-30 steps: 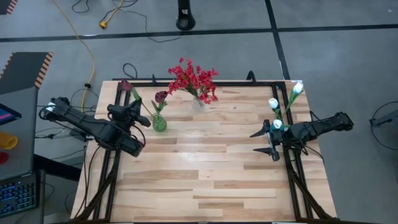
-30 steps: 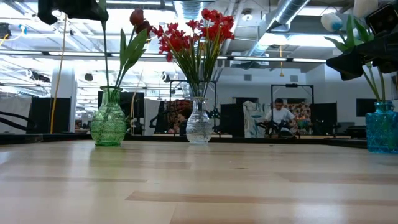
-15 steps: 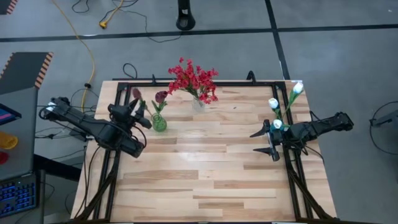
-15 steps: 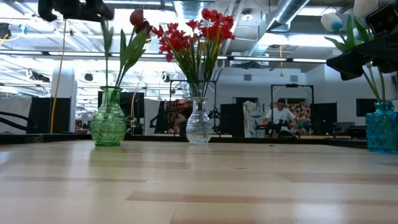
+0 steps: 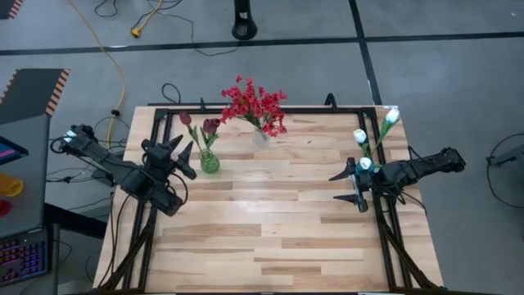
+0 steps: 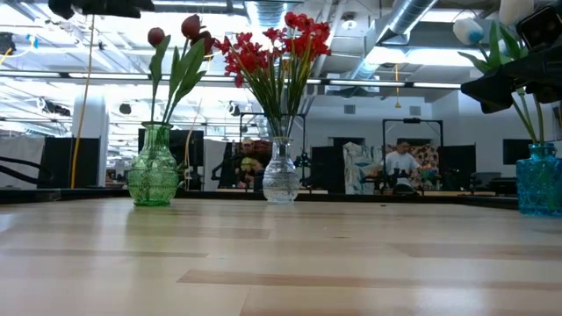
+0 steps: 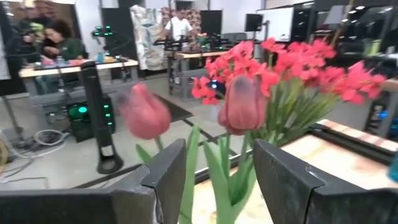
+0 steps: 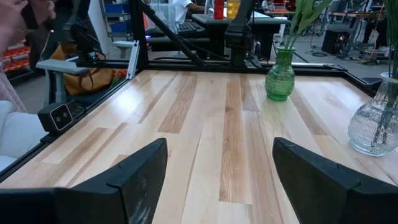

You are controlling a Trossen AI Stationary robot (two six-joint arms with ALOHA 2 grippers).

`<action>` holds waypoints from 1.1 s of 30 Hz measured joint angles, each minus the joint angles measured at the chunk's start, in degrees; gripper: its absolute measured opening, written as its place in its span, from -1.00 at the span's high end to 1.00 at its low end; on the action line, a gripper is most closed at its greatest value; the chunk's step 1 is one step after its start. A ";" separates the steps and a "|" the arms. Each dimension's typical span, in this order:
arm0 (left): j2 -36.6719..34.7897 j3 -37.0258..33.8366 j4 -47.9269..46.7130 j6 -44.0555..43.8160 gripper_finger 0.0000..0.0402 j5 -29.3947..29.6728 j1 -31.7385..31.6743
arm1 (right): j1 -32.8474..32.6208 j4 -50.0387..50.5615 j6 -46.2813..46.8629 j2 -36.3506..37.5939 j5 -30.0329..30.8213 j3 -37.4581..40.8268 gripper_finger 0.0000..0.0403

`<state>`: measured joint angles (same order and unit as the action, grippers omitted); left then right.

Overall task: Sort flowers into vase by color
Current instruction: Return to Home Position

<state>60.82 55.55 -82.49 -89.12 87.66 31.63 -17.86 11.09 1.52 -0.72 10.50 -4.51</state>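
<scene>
from above, my left gripper [image 5: 184,156] is partly open, holding nothing, just beside the green vase [image 5: 210,162] with two dark red tulips [image 5: 211,125]. my right gripper [image 5: 342,188] is spread, near the white tulips [image 5: 360,136]. from low down, red flowers [image 6: 272,48] stand in the clear vase [image 6: 281,173]. from my left wrist, the tulips show past my fingers [image 7: 168,180].

Overall: bright, even indoor light in all four views.
Source: ceiling lights [image 6: 430,54] overhead, seen in the low view behind the vases.
Backlight: in the low view the red sprays [image 6: 272,48] stand against that pale, bright background, and light glows through the green vase [image 6: 153,175] and the blue vase [image 6: 537,180].
Table: the wooden table [image 5: 270,221] is lit evenly from above, with a pale sheen at low angle.
Shadows: soft and faint, lying close under the arms in the high view.
Glare: small glints on the clear vase [image 6: 280,180].
</scene>
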 joint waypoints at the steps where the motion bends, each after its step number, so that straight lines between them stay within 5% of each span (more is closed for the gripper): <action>1: -0.34 0.36 -0.27 0.00 0.13 0.09 0.73 | -0.01 0.00 0.02 0.00 0.00 0.00 -0.58; 16: -4.31 2.22 0.29 5.90 0.13 -0.02 4.99 | 0.01 0.00 0.02 -0.01 0.00 0.00 -0.58; 33: 11.03 -0.11 21.64 8.87 0.14 2.13 -0.61 | 0.00 0.00 0.00 -0.01 0.00 -0.01 -0.58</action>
<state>71.85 55.44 -60.86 -80.25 89.80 31.03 -17.86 11.09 1.52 -0.73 10.51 -4.52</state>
